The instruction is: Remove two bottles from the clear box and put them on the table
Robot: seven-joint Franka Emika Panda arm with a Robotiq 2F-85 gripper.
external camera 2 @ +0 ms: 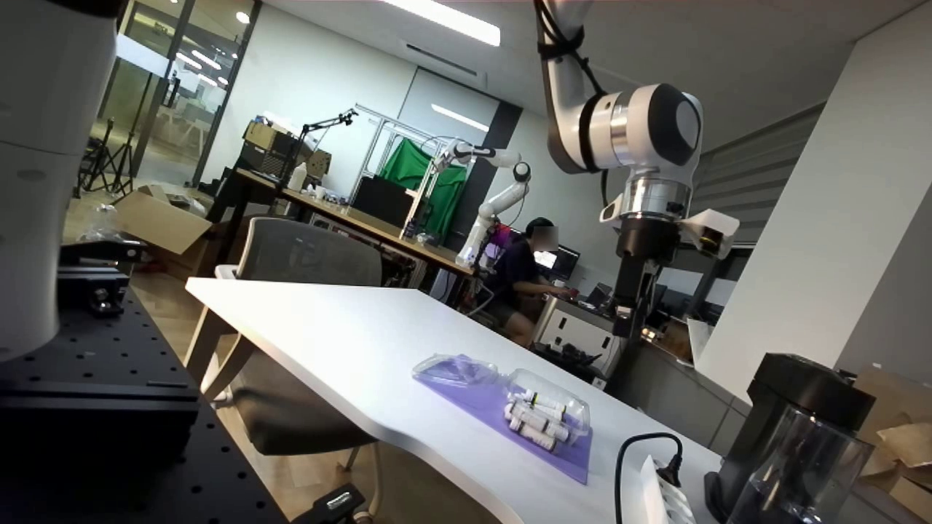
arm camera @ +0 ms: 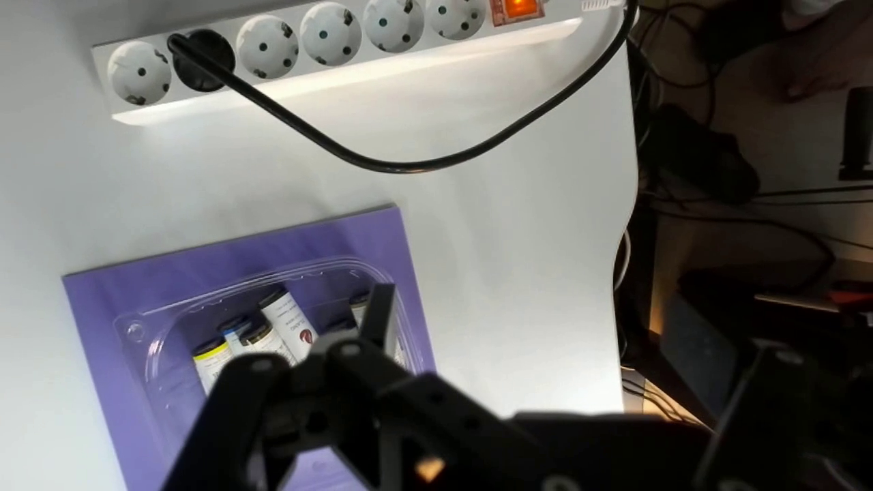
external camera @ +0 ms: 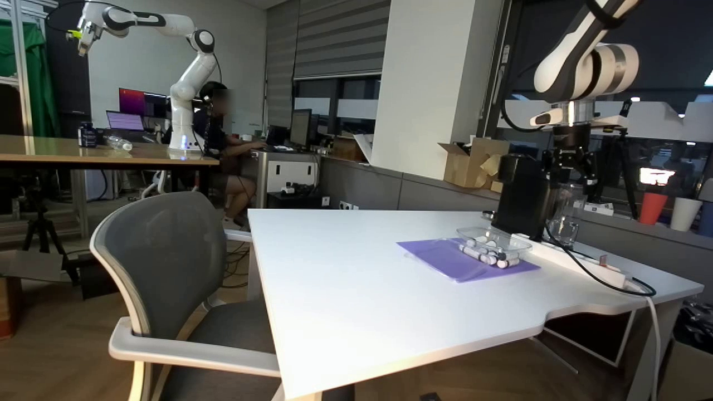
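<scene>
Bottles (arm camera: 289, 316) in clear box (arm camera: 158, 334), label's red emblem (arm camera: 305, 336) wrist-view only

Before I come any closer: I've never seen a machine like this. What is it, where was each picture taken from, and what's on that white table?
The big white arm is a robot, worked by remote control, with a black claw at its end for grasping. Two pictures come from cameras standing outside the robot; the third looks down from a camera fixed on the arm. On the white table lies a purple mat bearing a clear box with small whitish bottles inside; nearby are a power strip and a black appliance. The claw looks open, and I see nothing held in it.
</scene>
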